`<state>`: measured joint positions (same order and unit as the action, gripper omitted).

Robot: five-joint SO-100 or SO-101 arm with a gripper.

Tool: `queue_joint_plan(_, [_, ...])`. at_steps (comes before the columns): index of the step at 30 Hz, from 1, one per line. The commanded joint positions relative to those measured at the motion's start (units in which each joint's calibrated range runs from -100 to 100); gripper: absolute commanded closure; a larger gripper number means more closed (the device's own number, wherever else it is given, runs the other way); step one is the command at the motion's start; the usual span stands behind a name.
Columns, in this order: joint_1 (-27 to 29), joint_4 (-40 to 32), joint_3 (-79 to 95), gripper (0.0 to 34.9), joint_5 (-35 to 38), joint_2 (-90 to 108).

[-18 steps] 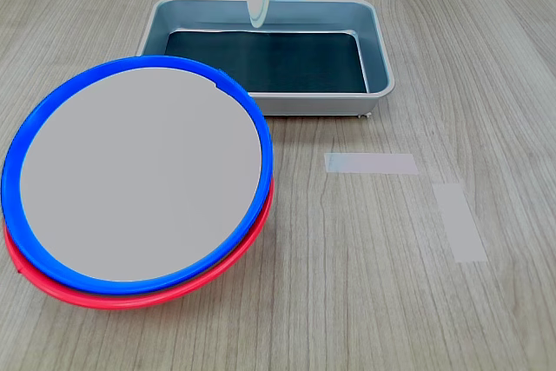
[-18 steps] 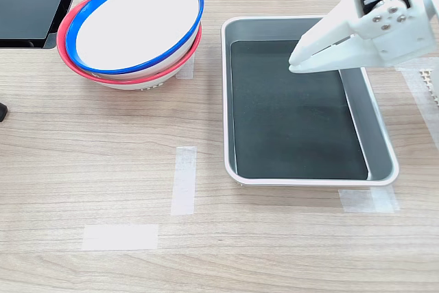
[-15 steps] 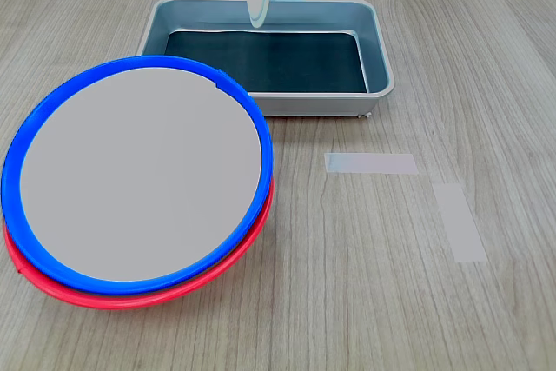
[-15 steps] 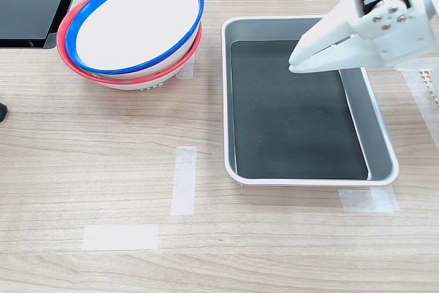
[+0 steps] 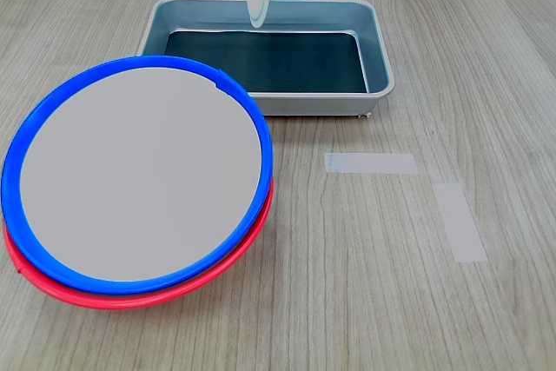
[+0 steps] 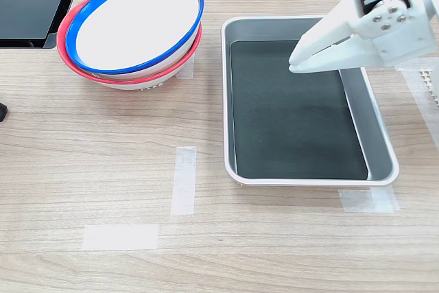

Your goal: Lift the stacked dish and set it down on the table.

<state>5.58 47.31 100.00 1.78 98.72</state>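
Observation:
The stacked dish (image 5: 139,171) (image 6: 137,22), blue-rimmed with a pale flat centre, rests tilted inside a red-rimmed dish (image 5: 130,294) (image 6: 82,66) on the table (image 5: 391,284) (image 6: 103,169). It fills the first exterior view's left and sits at the second exterior view's upper left. My white gripper (image 6: 293,65) (image 5: 258,19) hangs shut and empty above the grey tray, well apart from the dishes. Its fingertips point toward the second exterior view's left.
A grey metal tray (image 6: 233,101) (image 5: 382,67) with a dark liner lies under the gripper. Pale tape strips (image 6: 183,180) (image 5: 371,163) mark the tabletop. A black object (image 6: 31,1) sits at the second exterior view's top left corner.

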Motion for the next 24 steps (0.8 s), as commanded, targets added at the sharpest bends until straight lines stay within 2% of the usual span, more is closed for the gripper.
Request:
queue_joint_plan(1, [0.1,0.1,0.0,34.6,0.1,0.3])
queue_joint_plan(24, [-0.1,0.5,-1.1,34.7,1.3,-1.1])
